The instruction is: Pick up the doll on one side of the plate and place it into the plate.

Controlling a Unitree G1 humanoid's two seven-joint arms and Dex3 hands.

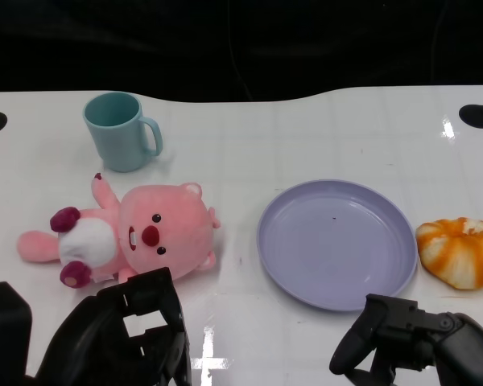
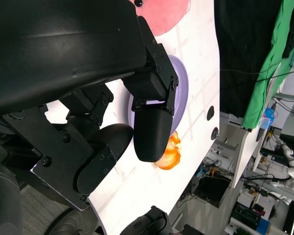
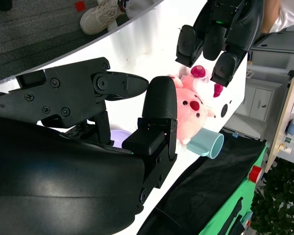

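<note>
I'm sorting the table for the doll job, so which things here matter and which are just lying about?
For the job:
pink doll, lying beside the plate
purple plate
left hand, nearest the doll, holding nothing

Just lying about:
teal mug
orange and white pumpkin toy

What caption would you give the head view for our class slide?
Both hands, left hand and right hand, hover short of the pink doll lying beside the empty purple plate.
</note>
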